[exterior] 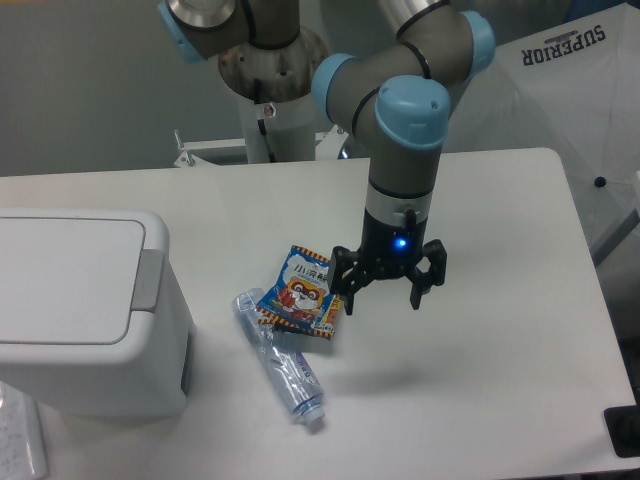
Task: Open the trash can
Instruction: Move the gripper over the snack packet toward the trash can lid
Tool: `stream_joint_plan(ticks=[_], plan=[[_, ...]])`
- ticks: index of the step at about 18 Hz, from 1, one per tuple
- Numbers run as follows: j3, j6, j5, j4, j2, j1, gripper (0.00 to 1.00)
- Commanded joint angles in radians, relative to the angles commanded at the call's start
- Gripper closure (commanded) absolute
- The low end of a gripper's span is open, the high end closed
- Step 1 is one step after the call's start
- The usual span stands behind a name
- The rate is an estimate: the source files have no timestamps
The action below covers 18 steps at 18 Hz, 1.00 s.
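Observation:
The trash can (85, 310) is a large boxy white bin at the table's left edge. Its flat lid is down and a grey push-button strip (147, 280) runs along the lid's right side. My gripper (385, 300) hangs open over the middle of the table, far to the right of the can, with nothing between its fingers. It is just right of a snack packet.
A blue and orange snack packet (303, 292) lies between the can and the gripper. A crumpled clear plastic bottle (281, 362) lies below the packet. A white umbrella (570, 110) stands past the table's right rear edge. A dark object (625, 430) shows at the lower right corner.

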Motion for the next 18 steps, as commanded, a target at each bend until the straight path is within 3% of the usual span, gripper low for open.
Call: stream_joint_plan(ticks=[5, 9, 18], plan=[[0.054, -0.045, -0.052, 0.012, 0.008, -0.072, 0.00], [0.055, -0.074, -0.139, 0.014, 0.046, -0.086, 0.00], [0.055, -0.174, -0.161, 0.012, 0.127, -0.181, 0.00]])
